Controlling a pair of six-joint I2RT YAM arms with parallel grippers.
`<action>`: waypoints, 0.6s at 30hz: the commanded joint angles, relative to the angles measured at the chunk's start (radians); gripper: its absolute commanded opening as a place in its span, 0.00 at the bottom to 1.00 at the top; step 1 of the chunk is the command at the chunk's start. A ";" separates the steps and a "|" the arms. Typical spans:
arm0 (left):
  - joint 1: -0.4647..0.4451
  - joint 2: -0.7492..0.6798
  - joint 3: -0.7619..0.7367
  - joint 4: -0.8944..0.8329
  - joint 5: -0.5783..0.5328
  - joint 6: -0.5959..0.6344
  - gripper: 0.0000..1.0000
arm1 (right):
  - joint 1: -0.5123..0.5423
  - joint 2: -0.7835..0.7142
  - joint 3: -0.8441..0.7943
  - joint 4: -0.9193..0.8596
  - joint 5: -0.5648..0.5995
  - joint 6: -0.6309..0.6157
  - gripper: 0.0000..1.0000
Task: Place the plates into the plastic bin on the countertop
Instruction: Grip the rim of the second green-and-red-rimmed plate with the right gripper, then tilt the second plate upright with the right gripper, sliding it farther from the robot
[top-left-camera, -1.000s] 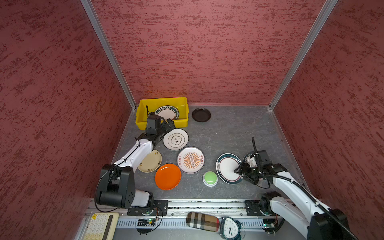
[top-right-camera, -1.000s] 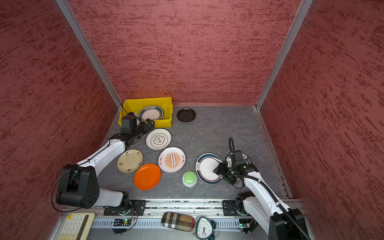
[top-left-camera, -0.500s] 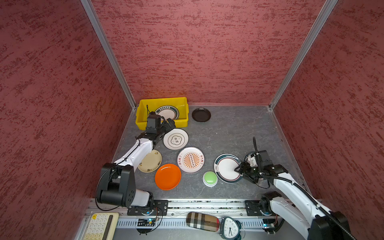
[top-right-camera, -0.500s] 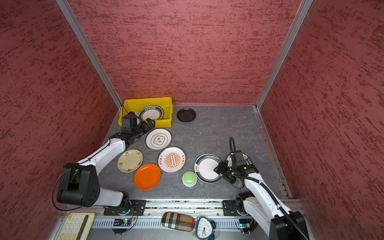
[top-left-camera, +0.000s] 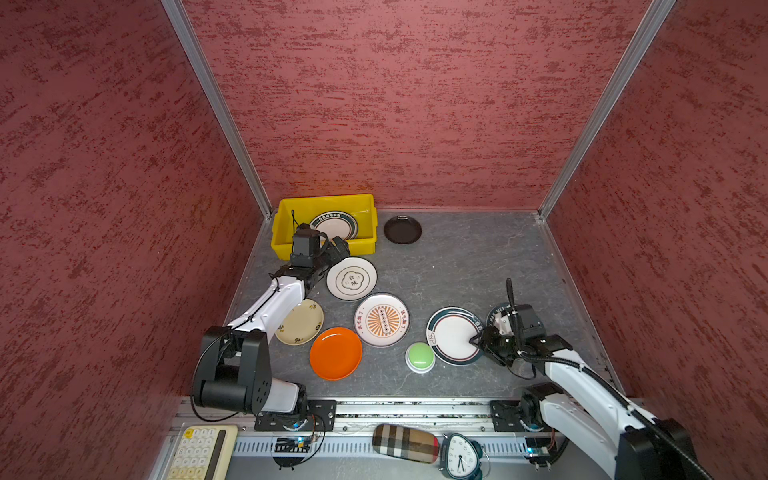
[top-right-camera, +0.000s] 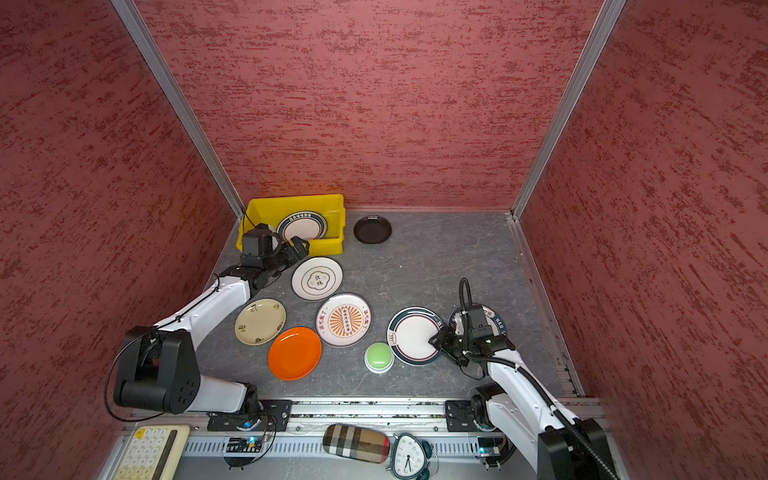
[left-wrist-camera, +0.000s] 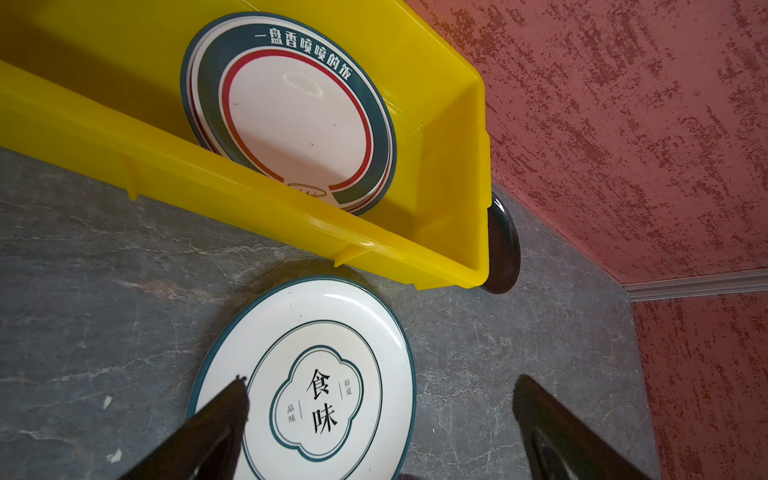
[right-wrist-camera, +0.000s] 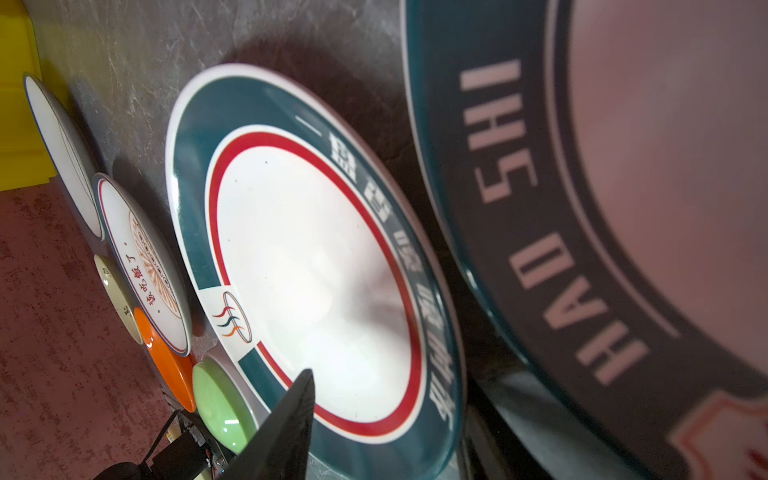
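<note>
Between green button (top-left-camera: 420, 356) and lettered plate (right-wrist-camera: 498, 208), green-rimmed plate (top-left-camera: 451, 336) under right gripper (top-left-camera: 473, 341), grip unclear; left gripper (left-wrist-camera: 380, 384) agape.

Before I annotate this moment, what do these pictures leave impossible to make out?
- Right gripper: the right wrist view shows one finger on each side of the plate's rim; whether it grips the green-rimmed plate is unclear.
- HAO SHI plate: blurred and cropped in the right wrist view, mostly covered by the right arm in both top views.
- Stacked plates in the yellow bin: only edges show under the top one in the left wrist view; count unclear.
</note>
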 joint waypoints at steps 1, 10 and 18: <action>0.007 -0.011 0.014 -0.016 0.010 0.004 0.99 | 0.005 0.004 -0.022 0.075 0.010 0.036 0.50; 0.008 -0.019 0.024 -0.033 0.005 0.010 0.99 | 0.004 0.004 -0.074 0.169 0.033 0.105 0.30; 0.007 -0.005 0.036 -0.042 0.015 0.010 0.99 | 0.005 0.006 -0.090 0.236 0.080 0.143 0.15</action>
